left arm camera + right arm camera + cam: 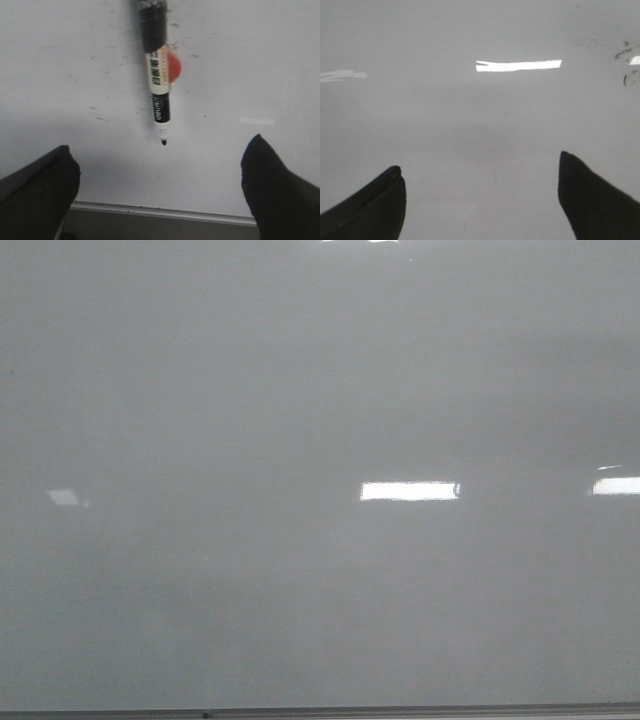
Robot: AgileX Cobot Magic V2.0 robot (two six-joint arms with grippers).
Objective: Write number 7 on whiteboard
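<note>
Both fingers of my left pincer (160, 192) stand spread, grasping nothing; ahead lies an uncapped marker (157, 75) on the whiteboard (250, 75). My right pincer (480, 200) gapes too.

marker (157, 75) label print clear enough to read.

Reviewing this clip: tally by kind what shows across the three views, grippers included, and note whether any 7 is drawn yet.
Whiteboard: 1
Marker pen, uncapped, lying on the board: 1
Left gripper, open, empty: 1
Right gripper, open, empty: 1
Drawn 7: 0; only faint smudges and light reflections show.
Total: 4
</note>
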